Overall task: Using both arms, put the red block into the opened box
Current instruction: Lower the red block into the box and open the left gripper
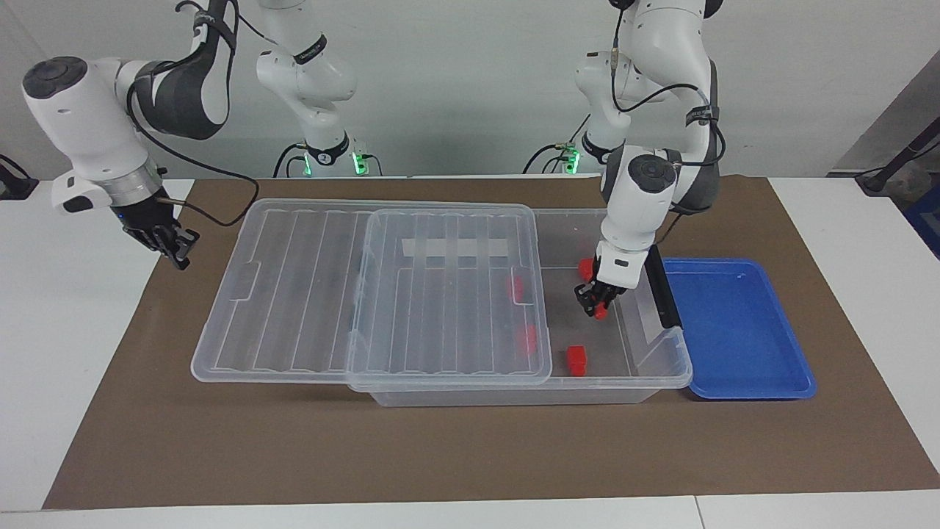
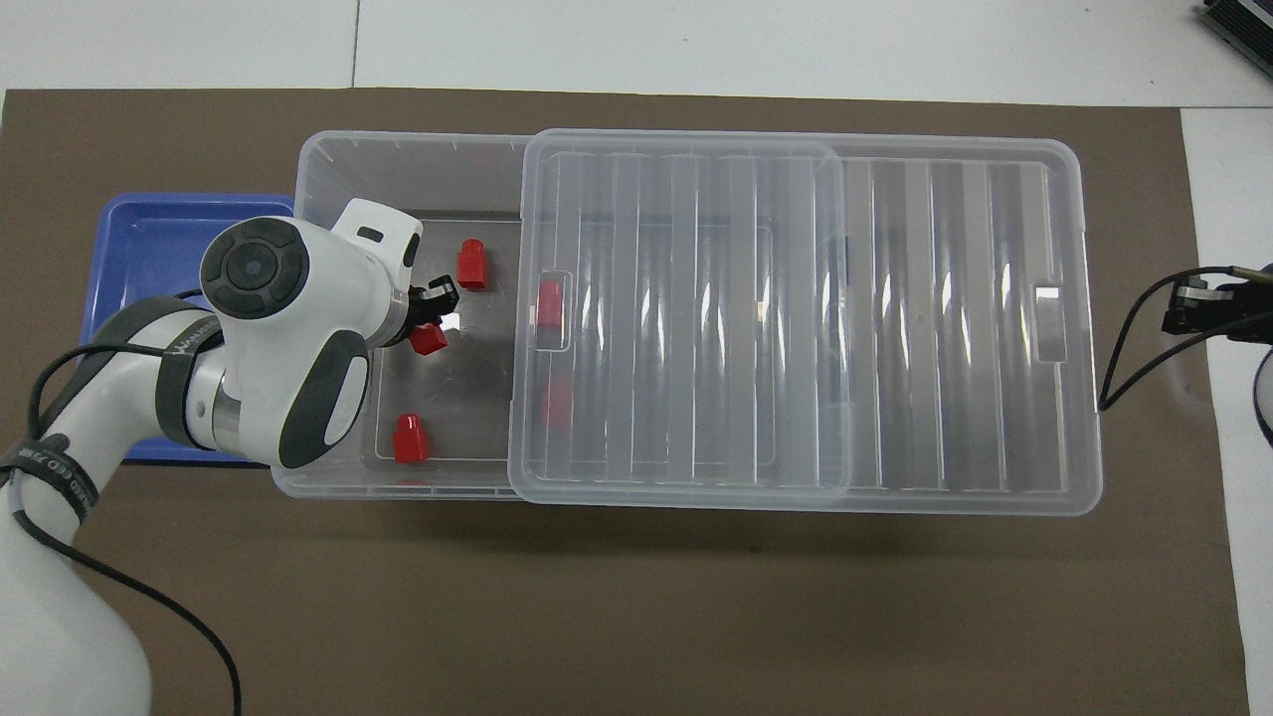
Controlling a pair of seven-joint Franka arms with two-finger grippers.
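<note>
The clear box point(image 1: 664, 380) point(image 2: 398, 149) has its ribbed lid point(image 1: 294, 294) point(image 2: 955, 318) slid toward the right arm's end, leaving the part by the black end bar point(image 1: 661, 290) open. My left gripper point(image 1: 596, 303) point(image 2: 430, 320) reaches down into that open part, shut on a red block point(image 1: 601, 314) point(image 2: 430, 340) held over the box floor. Two more red blocks point(image 1: 576, 360) point(image 2: 409, 439) point(image 2: 470, 265) lie on the open floor, and two others point(image 2: 549, 303) point(image 2: 557, 401) show through the lid. My right gripper point(image 1: 176, 250) point(image 2: 1188, 308) waits, shut and holding nothing, over the table by the lid's outer end.
A shallow blue tray point(image 1: 734, 330) point(image 2: 149, 229) with nothing in it sits against the box's black-bar end. A brown mat point(image 1: 470, 448) covers the table under everything. The left arm's wrist point(image 2: 269, 328) covers the box's end wall from above.
</note>
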